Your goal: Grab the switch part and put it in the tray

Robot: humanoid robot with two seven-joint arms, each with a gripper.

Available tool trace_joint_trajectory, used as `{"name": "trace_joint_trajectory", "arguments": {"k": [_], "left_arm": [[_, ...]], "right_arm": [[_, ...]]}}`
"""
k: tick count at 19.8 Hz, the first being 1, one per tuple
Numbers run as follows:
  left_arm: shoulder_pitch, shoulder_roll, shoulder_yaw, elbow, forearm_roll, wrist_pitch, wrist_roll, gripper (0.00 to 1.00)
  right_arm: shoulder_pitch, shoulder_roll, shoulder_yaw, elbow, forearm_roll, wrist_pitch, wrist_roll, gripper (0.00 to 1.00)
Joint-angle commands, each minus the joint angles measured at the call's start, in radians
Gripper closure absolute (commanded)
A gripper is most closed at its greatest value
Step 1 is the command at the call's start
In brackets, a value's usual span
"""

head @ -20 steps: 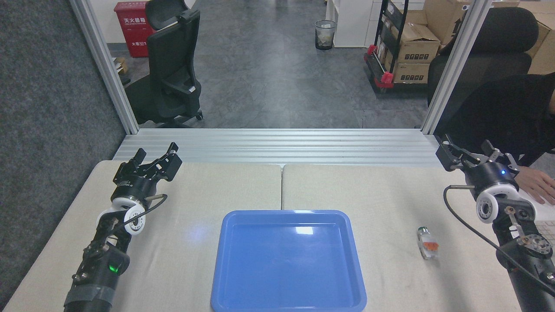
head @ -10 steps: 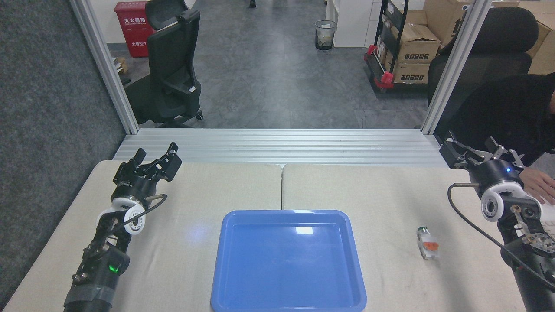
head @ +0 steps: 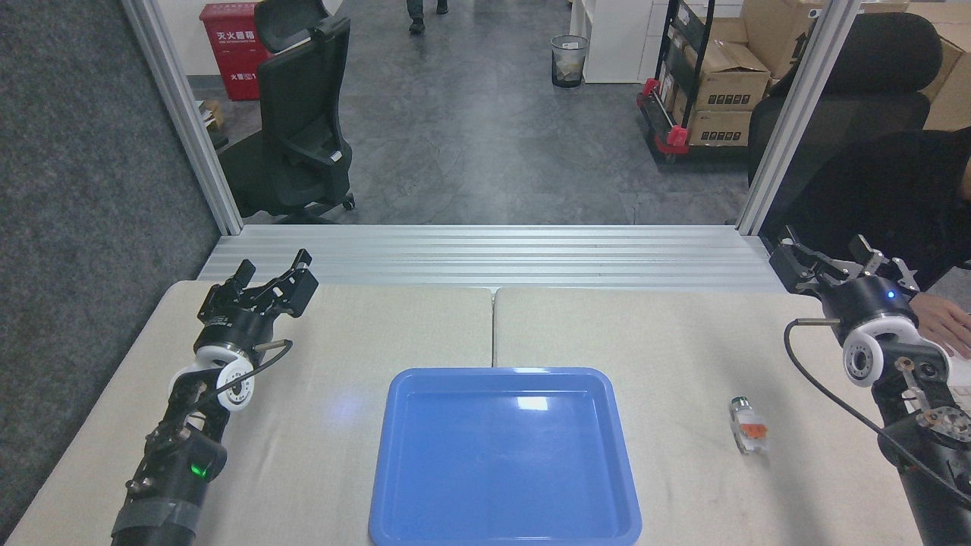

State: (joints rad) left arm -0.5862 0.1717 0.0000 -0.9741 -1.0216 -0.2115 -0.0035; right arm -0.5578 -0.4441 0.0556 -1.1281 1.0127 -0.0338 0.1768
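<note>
The switch part (head: 747, 425), a small white block with an orange middle and a dark cap at its far end, lies on the table to the right of the blue tray (head: 504, 457). The tray holds nothing. My right gripper (head: 827, 258) stands open at the far right edge of the table, well behind the part, with nothing between its fingers. At the table's far left my left gripper (head: 274, 279) is open and holds nothing.
A person's hand (head: 943, 324) and dark sleeve rest just right of my right gripper. An aluminium rail (head: 485, 254) runs along the table's far edge. Office chairs, a bin and boxes stand on the floor beyond.
My right arm has shifted a little to the right and up. The left arm, the tray and the switch part have not moved.
</note>
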Motion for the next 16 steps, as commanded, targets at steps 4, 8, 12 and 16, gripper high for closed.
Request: {"name": "trace_joint_trajectory", "arguments": {"k": [4,8,12,16], "left_arm": [[0.000,0.000,-0.025,0.000,0.000,0.000,0.000,0.00],[0.000,0.000,-0.025,0.000,0.000,0.000,0.000,0.00],[0.000,0.000,-0.025,0.000,0.000,0.000,0.000,0.00],[-0.001,0.000,-0.025,0.000,0.000,0.000,0.000,0.00]], "right_arm": [[0.003,-0.001,0.000,-0.013,0.000,-0.001,-0.003,0.01],[-0.007,-0.004,0.001,-0.013,0.001,-0.003,-0.003,0.01],[-0.004,-0.004,0.001,-0.013,0.001,-0.003,-0.003,0.01],[0.013,0.001,0.004,-0.012,0.003,-0.003,-0.003,0.01]]}}
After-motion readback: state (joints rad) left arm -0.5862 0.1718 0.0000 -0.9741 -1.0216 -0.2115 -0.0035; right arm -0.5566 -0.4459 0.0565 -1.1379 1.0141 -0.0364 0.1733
